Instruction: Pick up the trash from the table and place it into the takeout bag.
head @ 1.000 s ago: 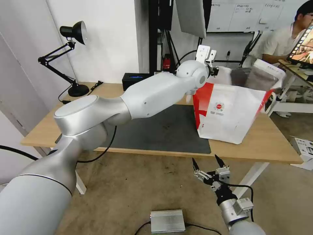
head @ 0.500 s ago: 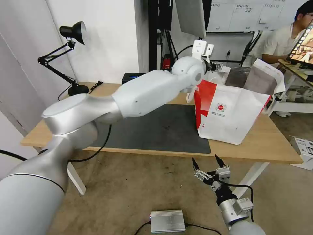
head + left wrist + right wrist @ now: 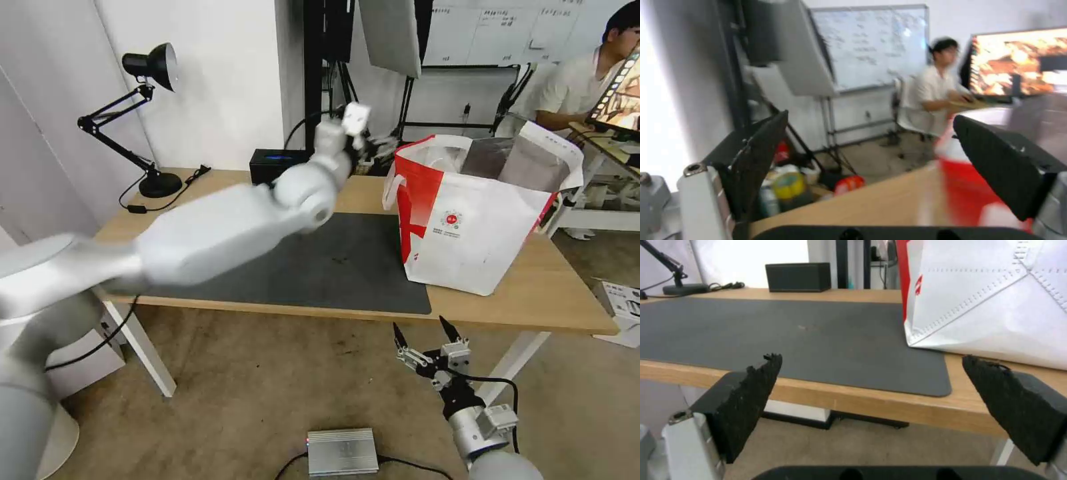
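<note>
Left claw (image 3: 871, 140) spread wide & empty, takeout bag (image 3: 969, 196) by one finger.

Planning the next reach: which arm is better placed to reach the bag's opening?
Likely left: the left gripper is open above the table, beside the bag's rim; the right gripper is open in front of the table edge.

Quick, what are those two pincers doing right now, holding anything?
Left pincer: open, holding nothing, beside the white takeout bag with red side panels.
Right pincer: open, holding nothing, in front of the light-wood table's front edge.
</note>
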{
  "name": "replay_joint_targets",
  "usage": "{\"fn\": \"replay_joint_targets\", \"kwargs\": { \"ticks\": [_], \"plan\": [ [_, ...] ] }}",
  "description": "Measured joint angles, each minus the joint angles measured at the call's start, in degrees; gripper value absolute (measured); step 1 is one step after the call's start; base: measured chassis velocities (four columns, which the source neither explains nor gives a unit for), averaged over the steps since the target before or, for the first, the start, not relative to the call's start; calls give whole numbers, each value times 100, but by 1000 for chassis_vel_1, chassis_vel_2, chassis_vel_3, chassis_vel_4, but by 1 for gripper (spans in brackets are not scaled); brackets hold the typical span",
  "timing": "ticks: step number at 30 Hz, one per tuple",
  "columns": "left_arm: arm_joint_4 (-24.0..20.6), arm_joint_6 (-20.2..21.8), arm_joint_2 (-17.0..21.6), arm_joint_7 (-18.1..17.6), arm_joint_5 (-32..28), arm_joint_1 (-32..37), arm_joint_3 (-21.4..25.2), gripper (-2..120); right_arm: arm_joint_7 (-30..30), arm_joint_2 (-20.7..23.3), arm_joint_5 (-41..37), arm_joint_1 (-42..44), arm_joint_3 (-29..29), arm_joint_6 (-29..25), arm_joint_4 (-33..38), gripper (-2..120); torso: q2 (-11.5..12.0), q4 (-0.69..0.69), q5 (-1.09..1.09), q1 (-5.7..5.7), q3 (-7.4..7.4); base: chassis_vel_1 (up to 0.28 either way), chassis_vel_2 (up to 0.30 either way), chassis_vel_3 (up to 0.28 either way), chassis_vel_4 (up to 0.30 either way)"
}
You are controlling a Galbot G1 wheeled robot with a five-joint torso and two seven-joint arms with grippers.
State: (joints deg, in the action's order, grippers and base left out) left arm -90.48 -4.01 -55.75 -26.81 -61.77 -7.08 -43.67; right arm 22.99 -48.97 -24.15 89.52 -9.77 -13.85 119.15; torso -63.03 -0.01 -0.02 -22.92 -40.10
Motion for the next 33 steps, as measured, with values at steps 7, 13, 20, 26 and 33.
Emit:
{"fn": "replay_joint_targets", "kwargs": {
  "ticks": [7,13,20,26,33],
  "plan": [
    [-529,-376,1154,193,556,1680,1414,100,1,0,0,0,0,0,0,100,0,3,-4,0,0,0,0,0,0],
    [-1081,-463,1635,350,945,2918,2667,100,1,-1,0,0,0,0,0,100,0,0,1,0,0,0,0,0,0],
    [-1942,-625,1926,699,1468,5524,4837,100,0,0,0,0,1,0,0,100,0,4,2,2,0,0,0,0,0],
    [-2257,-888,1447,1063,2107,7537,6363,100,1,0,0,0,0,0,0,100,0,-1,3,0,1,0,0,0,0],
    [-2378,-1145,683,1305,2772,8622,7012,100,0,0,0,0,0,0,0,100,0,1,5,0,0,0,0,0,0]
  ]
}}
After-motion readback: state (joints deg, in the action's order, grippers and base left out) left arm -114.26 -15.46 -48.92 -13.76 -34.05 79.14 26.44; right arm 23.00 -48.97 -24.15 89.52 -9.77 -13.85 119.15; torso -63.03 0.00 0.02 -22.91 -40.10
